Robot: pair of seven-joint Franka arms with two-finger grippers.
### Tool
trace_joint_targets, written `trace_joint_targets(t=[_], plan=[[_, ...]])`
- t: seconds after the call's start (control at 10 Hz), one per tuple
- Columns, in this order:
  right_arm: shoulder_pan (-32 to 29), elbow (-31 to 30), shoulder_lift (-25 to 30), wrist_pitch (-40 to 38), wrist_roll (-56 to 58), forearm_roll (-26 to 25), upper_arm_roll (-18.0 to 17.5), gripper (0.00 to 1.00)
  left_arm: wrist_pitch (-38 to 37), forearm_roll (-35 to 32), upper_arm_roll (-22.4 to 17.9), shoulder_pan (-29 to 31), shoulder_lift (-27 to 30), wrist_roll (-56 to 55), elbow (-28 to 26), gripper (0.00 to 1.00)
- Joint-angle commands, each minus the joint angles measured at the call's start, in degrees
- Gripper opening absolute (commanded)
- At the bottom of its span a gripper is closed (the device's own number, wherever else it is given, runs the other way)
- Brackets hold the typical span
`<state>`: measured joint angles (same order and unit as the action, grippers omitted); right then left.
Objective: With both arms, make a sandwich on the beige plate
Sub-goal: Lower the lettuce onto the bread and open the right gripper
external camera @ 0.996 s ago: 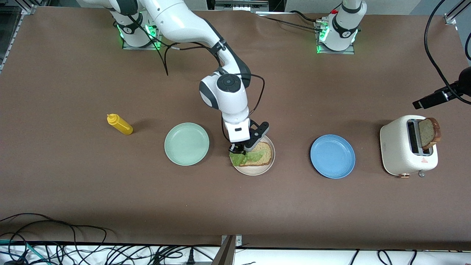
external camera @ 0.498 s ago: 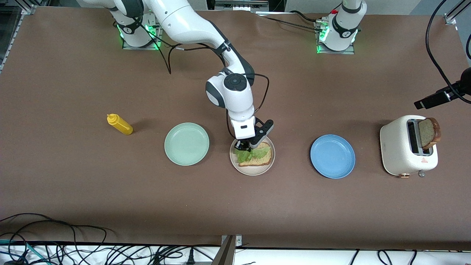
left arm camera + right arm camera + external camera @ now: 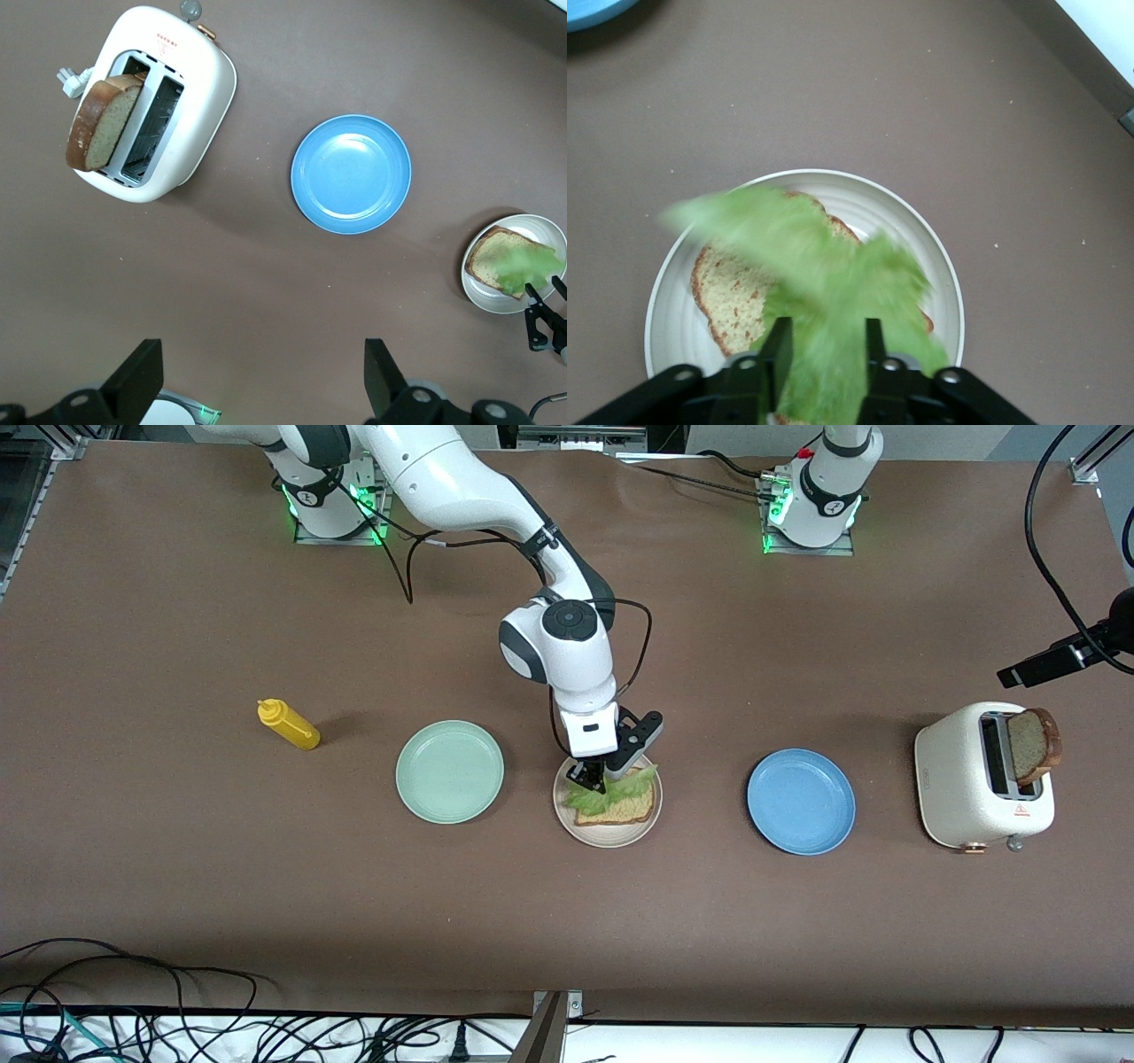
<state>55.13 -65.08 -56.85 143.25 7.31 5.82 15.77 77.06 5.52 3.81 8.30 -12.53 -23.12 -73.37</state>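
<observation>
Lettuce [image 3: 824, 283], ruffled and bright green, sits between the two black fingers of the right gripper [image 3: 824, 354], which stand slightly apart with the leaf's stem end between them; whether they are pressing it cannot be told. The leaf fans out over a square slice of brown bread [image 3: 735, 301] with a darker crust and a grainy crumb. That slice lies flat on the beige plate [image 3: 567, 822], round, shallow and pale with a low ridged rim, midway along the brown table [image 3: 177, 868].

Toward the right arm's end of the table lie a round mint-green plate [image 3: 450, 771] and, past it, a yellow squeeze bottle [image 3: 289, 724] on its side. Toward the left arm's end are a smooth blue plate [image 3: 801, 802] and a rounded white toaster [image 3: 966, 797] with a second brown slice [image 3: 1032, 746] standing tilted out of one slot.

High over the table between toaster and blue plate waits the left gripper [image 3: 261, 390], its black fingers spread wide and holding nothing.
</observation>
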Motion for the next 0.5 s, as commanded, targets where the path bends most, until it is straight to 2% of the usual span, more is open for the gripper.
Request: trace_joint_targets(t=[0.0,0.2,0.4], plan=[[0.1,1.7,-0.8,0.5,-1.0,-0.5,0.2,1.00,-0.1,1.7,0.1,0.2,0.0,0.1,0.4,1.00],[-0.5,1.6,1.2,-1.4,-0.6,0.3,0.4,1.00,-0.1,1.6,0.1,0.2,0.0,0.1,0.4,1.00],[-2.6,0.4,6.9,-10.8,-0.5,4.4,0.7,1.00,-0.1,1.7,0.1,0.2,0.0,0.1,0.4,1.00]])
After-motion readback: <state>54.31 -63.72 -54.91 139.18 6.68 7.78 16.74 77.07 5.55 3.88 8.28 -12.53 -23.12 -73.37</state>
